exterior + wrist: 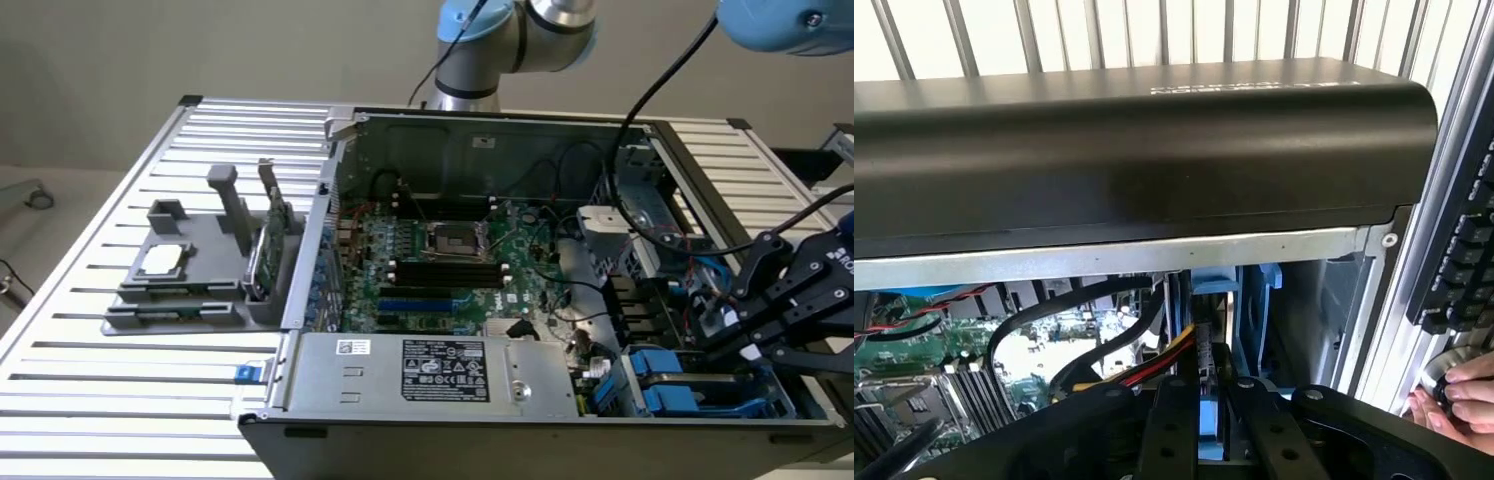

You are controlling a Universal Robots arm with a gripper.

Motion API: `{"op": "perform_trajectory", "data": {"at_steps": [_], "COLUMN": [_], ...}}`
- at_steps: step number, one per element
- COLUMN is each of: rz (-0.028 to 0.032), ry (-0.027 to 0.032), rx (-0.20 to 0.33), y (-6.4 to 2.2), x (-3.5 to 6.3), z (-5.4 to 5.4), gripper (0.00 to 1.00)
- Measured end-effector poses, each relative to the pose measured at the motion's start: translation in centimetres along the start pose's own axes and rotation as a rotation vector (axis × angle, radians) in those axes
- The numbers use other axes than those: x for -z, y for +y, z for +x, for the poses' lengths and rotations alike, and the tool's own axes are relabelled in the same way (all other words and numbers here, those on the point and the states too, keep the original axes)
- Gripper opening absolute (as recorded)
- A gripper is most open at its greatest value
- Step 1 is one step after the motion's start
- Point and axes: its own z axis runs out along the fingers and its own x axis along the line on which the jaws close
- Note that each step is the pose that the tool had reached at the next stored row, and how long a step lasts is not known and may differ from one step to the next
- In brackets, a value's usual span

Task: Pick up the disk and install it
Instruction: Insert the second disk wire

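Exterior view puts your hand (pixel 747 352) low at the exterior view's right, its black linkage reaching down over the front right corner of the open computer case (pixel 467 130), while the arm's blue-capped joints (pixel 787 25) stand above the case's far wall. Your hand sits over the drive bays, just above the blue carriers (pixel 667 385) set in the case's near corner.

Wrist view shows the disk (pixel 1211 425) standing on edge between your fingers (pixel 1169 430), its blue frame running up into the bay beside a blue bracket (pixel 1254 310). Your fingers are drawn in narrow and clamp that disk from both sides. Red, yellow and black cables (pixel 1144 370) run just beside the disk, and the green motherboard (pixel 974 350) lies farther off. A dark case edge (pixel 1134 150) spans the picture above the bay, with the slatted worktop (pixel 1054 30) beyond it. A person's hand (pixel 1459 400) rests near a keyboard (pixel 1469 250) outside the case.
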Motion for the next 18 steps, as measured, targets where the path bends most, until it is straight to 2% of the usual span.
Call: {"op": "perform_trajectory", "data": {"at_steps": [2,12,16,17,18], "rz": [0.0043,0.0162,0.0170,0.0170,0.0173], "ry": [0.0004,0.0039,0.0094,0.0108,0.0126], "rx": [0.001,0.003,0.006,0.007,0.008], "y": [0.16,0.44,0.45,0.46,0.46], "x": [0.04,-0.11,-0.11,-0.11,-0.12], "z": [0.01,-0.02,-0.05,-0.07,-0.07], "gripper": [0.17,0.17,0.17,0.18,0.24]}}
